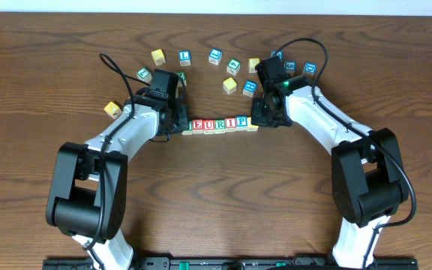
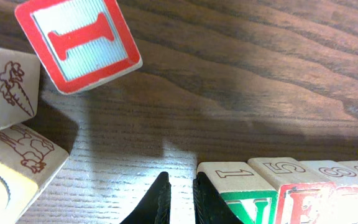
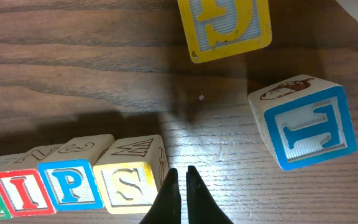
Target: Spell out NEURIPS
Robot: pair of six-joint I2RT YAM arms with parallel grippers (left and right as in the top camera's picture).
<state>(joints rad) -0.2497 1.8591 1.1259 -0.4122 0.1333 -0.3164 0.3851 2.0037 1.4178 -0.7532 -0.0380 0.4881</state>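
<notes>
A row of lettered cubes (image 1: 220, 124) lies between my two grippers, and E, U, R, I and P read clearly from above. My left gripper (image 1: 180, 129) is shut and empty at the row's left end. In the left wrist view its right finger (image 2: 211, 200) rests against the green N cube (image 2: 248, 198), with the red E cube (image 2: 309, 205) beside that. My right gripper (image 1: 262, 120) is shut and empty at the right end. In the right wrist view it (image 3: 181, 194) touches the side of the yellow S cube (image 3: 126, 183), which follows the blue P (image 3: 70, 185) and red I (image 3: 23, 194).
Several loose cubes are scattered behind the row, among them a blue L cube (image 1: 184, 56), a yellow cube (image 1: 157, 56) and another yellow cube (image 1: 112, 109) at the left. A red I cube (image 2: 79, 40) lies near the left gripper. A blue-framed cube (image 3: 306, 124) lies near the right one.
</notes>
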